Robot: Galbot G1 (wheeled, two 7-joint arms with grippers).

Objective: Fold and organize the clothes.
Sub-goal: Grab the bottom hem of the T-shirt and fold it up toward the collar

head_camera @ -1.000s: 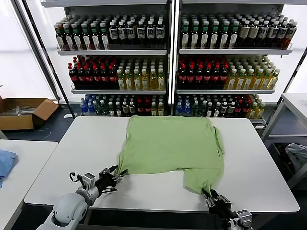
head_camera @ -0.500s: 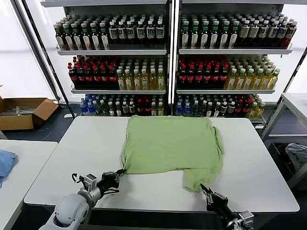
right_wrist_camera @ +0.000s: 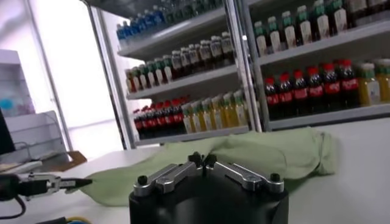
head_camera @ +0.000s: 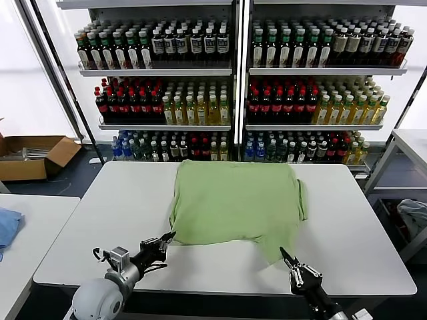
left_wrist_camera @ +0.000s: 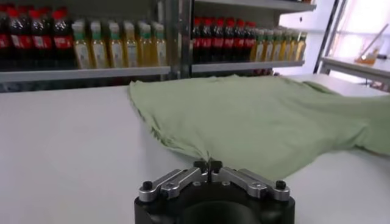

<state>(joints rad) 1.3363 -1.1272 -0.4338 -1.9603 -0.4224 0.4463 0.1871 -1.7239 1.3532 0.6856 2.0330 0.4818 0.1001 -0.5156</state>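
The shirt (head_camera: 237,207) is lying plain green side up, rumpled, mid-table (head_camera: 107,220), near the far edge. My left gripper (head_camera: 165,241) is holding its near-left corner, my right gripper (head_camera: 288,261) its near-right flap; both jaws are pressed together on the cloth. My head view and right wrist view are showing both. Bottle (head_camera: 200,107) labels are unreadable.

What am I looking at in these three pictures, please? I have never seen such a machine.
This is a robot with two arms, each ending in a pincer. One picture comes from a camera on its head; the other two come from cameras on its wrists. A light green shirt lies spread on a white table, with shelves of bottles behind. The left pincer and the right pincer sit at the near table edge, both shut, and each holds the shirt's near edge.
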